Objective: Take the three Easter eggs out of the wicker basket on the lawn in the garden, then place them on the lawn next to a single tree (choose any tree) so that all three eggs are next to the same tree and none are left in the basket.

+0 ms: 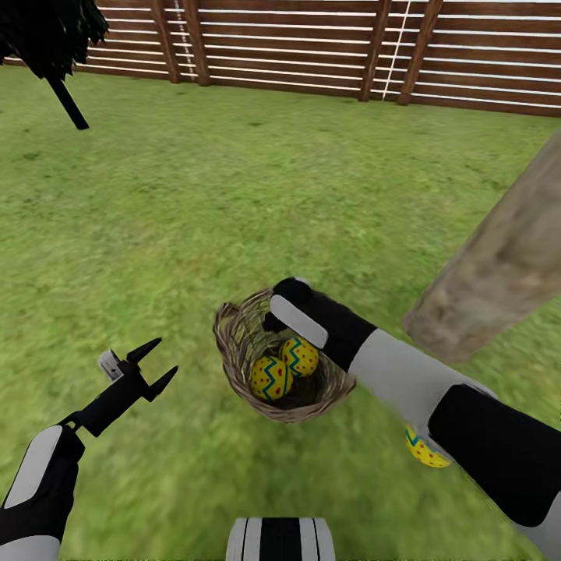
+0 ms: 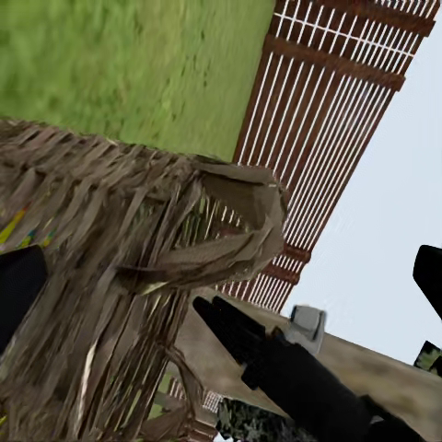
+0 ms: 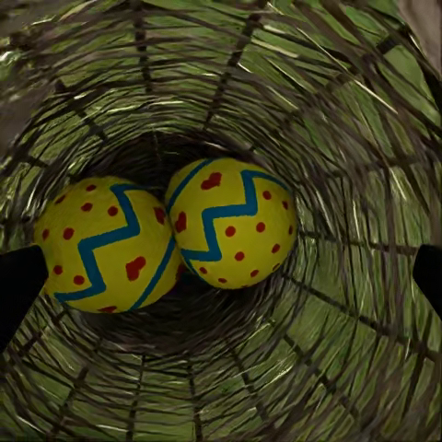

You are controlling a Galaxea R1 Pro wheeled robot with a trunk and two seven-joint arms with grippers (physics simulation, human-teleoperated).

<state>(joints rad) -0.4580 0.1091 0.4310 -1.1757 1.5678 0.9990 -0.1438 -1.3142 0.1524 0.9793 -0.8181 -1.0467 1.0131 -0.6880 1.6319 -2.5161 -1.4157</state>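
Grass [image 1: 234, 195] runs to a slat fence [image 1: 312, 47]. Right gripper [image 3: 221, 276], fingers apart, reaches into the basket [image 1: 234, 343] over two eggs [image 3: 235, 221] touching inside. A third egg [image 1: 425, 452] lies outside near the trunk [image 1: 499, 265]. Left gripper [image 1: 153, 365] hangs open beside the basket.

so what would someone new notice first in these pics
Probably the two bright yellow eggs with blue zigzags and red dots, lying side by side in the wicker basket on the lawn, with the right claw reaching into its mouth. Next, a third egg on the grass beneath the right arm, near the thick grey-brown tree trunk. The left claw hangs open left of the basket.
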